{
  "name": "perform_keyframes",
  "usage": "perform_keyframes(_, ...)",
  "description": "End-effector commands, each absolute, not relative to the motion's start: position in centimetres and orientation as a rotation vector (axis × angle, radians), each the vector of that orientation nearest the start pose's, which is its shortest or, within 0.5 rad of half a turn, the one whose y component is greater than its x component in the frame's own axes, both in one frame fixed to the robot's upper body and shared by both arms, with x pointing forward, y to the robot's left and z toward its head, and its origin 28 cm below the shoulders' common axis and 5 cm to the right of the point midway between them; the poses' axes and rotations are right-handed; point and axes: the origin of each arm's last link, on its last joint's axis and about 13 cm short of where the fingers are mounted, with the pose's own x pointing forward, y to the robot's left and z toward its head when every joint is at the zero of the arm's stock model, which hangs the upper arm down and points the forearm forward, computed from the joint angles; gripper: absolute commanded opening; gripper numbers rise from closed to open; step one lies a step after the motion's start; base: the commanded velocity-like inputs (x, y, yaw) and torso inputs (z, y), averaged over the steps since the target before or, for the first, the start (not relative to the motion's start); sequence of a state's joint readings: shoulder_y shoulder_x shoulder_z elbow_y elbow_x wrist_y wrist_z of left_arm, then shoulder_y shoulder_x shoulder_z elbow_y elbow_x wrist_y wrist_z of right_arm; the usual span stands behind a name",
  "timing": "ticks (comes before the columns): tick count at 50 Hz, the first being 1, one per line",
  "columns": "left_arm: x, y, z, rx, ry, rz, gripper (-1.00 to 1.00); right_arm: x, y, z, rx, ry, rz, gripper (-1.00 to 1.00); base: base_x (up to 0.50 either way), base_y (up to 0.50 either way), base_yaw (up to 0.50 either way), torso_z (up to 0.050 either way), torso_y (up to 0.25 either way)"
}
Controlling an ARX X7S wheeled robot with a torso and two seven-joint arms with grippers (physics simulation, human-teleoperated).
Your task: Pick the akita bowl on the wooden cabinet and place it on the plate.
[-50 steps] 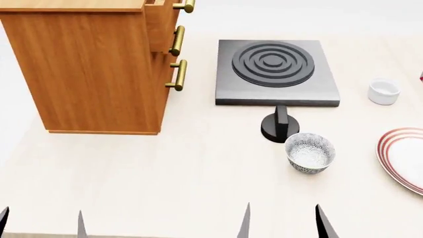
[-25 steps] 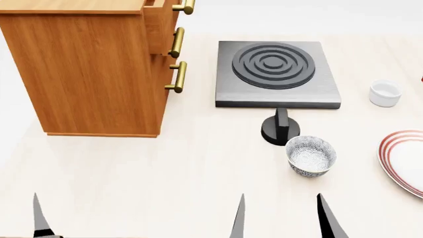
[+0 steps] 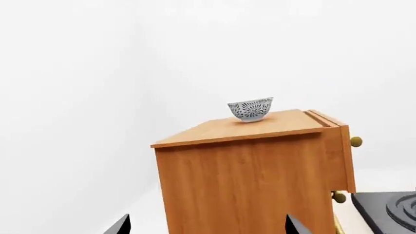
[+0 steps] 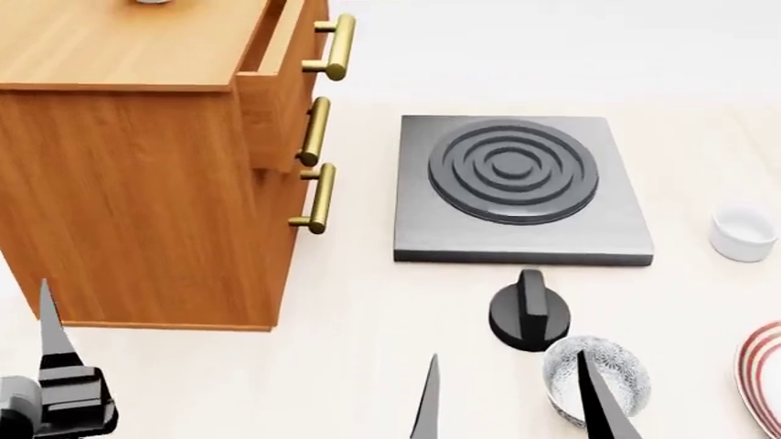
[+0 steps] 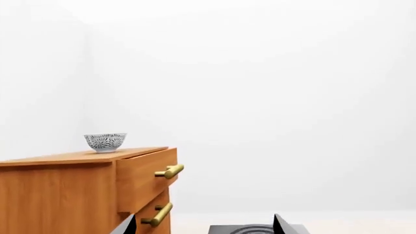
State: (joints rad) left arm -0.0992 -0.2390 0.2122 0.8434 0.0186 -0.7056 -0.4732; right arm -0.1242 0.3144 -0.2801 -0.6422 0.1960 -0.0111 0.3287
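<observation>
- Left gripper (image 4: pixel 49 402), jaws spread and empty, hangs near the wooden cabinet (image 4: pixel 134 192), placed for a reach upward.
- Right gripper (image 4: pixel 513 407) also gapes empty.
- Akita bowl (image 3: pixel 250 108) sits atop the cabinet (its twin lies on the table); the plate (image 4: pixel 763 380) lies far right.

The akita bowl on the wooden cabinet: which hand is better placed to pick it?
Probably the left hand: it is beside the wooden cabinet that carries the akita bowl. The right hand hangs over the other speckled bowl.

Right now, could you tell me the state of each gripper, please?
Left gripper: open, holding nothing.
Right gripper: open, holding nothing.
</observation>
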Motion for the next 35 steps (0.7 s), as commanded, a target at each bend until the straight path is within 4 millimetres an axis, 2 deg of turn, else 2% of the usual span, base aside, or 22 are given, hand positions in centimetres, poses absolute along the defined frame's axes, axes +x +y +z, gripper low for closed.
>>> perform_keyframes(1, 19.0, 20.2, 18.9, 0.200, -0.362, 0.245, 1.00, 16.2, -8.4, 11.8, 0.065, -0.451, 0.100, 1.00, 0.41, 0.00, 0.00, 0.000, 0.000)
perform_keyframes(9, 19.5, 20.1, 22.1, 0.194, -0.437, 0.229, 1.00, 16.3, -8.4, 11.9, 0.066, -0.449, 0.098, 1.00, 0.39, 0.00, 0.00, 0.000, 0.000)
perform_keyframes(13, 19.4, 20.0, 23.7, 0.189, -0.472, 0.218, 1.00, 16.3, -8.4, 11.9, 0.059, -0.448, 0.092, 1.00, 0.05, 0.00, 0.00, 0.000, 0.000)
perform_keyframes(24, 19.8, 19.4, 25.6, 0.197, -0.523, 0.190, 1.00, 16.2, -8.3, 12.0, 0.060, -0.452, 0.103, 1.00, 0.00, 0.00, 0.00, 0.000, 0.000)
perform_keyframes(29, 20.1, 19.1, 27.1, 0.199, -0.557, 0.171, 1.00, 16.2, -8.3, 12.0, 0.050, -0.460, 0.107, 1.00, 0.00, 0.00, 0.00, 0.000, 0.000)
perform_keyframes(35, 20.1, 18.8, 28.4, 0.208, -0.591, 0.158, 1.00, 16.1, -8.4, 12.2, 0.056, -0.472, 0.112, 1.00, 0.37, 0.00, 0.00, 0.000, 0.000)
